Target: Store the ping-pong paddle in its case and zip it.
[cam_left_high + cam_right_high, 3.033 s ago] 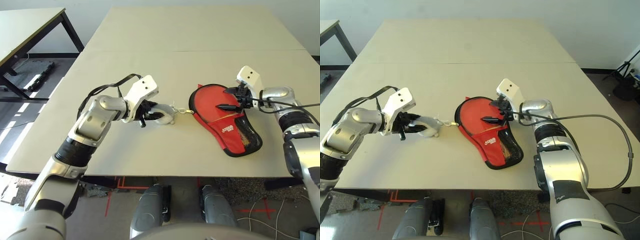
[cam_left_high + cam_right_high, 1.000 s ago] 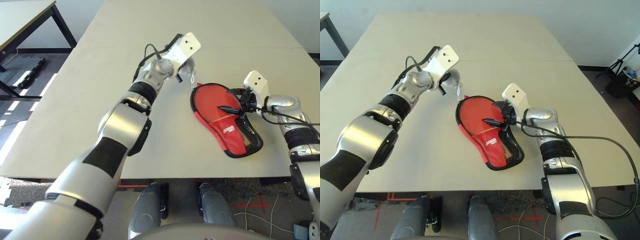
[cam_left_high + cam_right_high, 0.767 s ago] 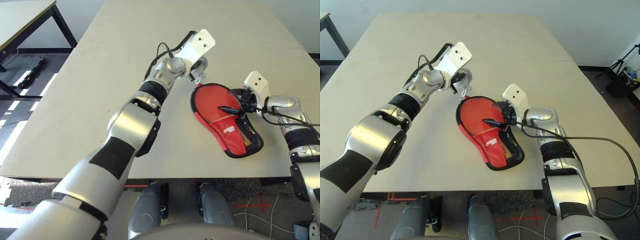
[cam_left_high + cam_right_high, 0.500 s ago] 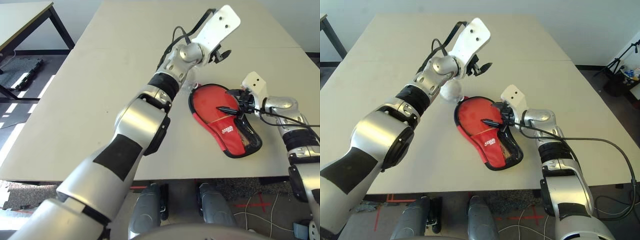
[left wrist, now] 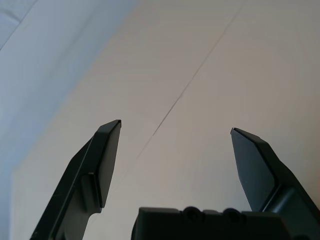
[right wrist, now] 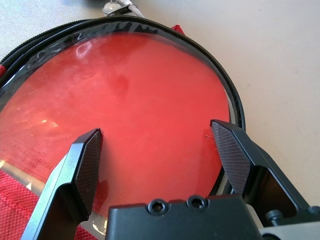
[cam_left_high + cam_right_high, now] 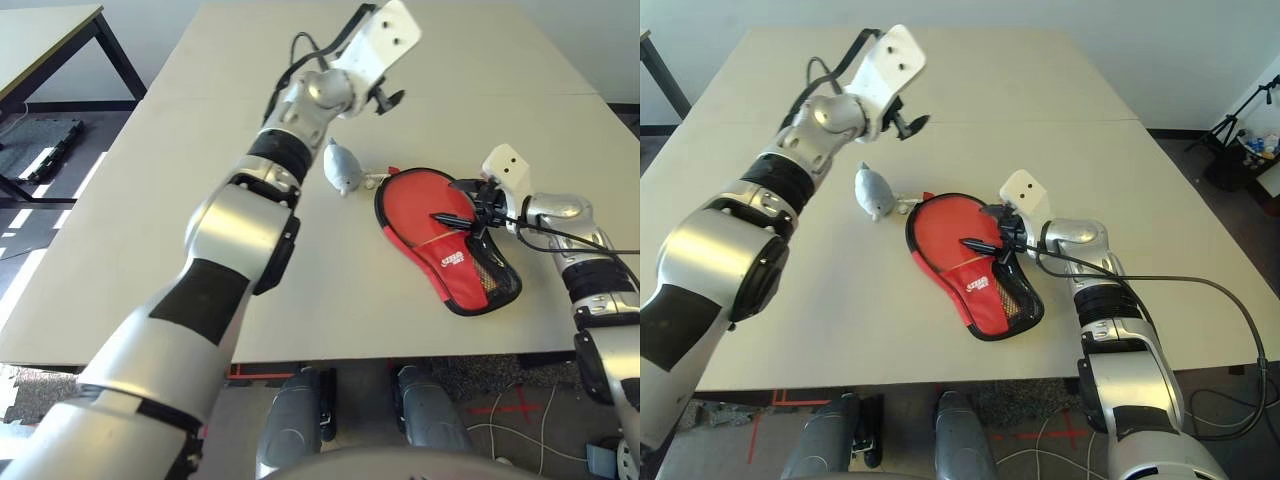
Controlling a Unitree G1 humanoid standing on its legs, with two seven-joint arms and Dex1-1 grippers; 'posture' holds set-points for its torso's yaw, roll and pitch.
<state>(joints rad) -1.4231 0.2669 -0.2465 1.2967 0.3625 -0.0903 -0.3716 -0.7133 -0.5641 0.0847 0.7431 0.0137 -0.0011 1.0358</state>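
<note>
Already the ping-pong paddle [image 6: 135, 95] sits inside the case [image 7: 447, 243], its red face showing through the clear window — the case lies flat on the tabletop [image 7: 150, 200]. Directly above that face hovers the right gripper [image 6: 159, 140], fingers spread. A small grey plush dolphin lies just beside the case. Farther off, the left gripper [image 5: 175, 132] is raised — fingers apart, empty.

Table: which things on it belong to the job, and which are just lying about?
Job: paddle, red face showing through the case's clear window; case, lying flat under the right tool.
Lying about: nothing. Also job: grey plush dolphin tied to the zip, beside the case; its cord reaches the case's edge.
</note>
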